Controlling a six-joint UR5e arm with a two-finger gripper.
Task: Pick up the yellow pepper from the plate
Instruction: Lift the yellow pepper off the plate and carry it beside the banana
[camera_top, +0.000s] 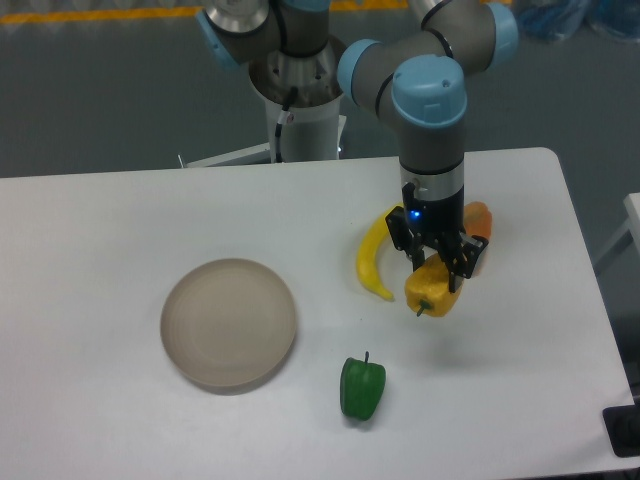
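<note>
One tool (437, 262) grips the yellow pepper (433, 290) just right of banana (376, 256).

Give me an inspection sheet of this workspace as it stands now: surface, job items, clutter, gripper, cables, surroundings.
Surface: white table, no spills seen.
Job items: yellow pepper held in the gripper, right of the banana, well away from the plate; plate bare.
Clutter: banana, green pepper, orange piece partly hidden behind the gripper.
Gripper: gripper shut on the yellow pepper; blue light lit on its body.
Cables: one dark cable along the robot base.
Surroundings: grey floor, yellow line at the top edge.
</note>
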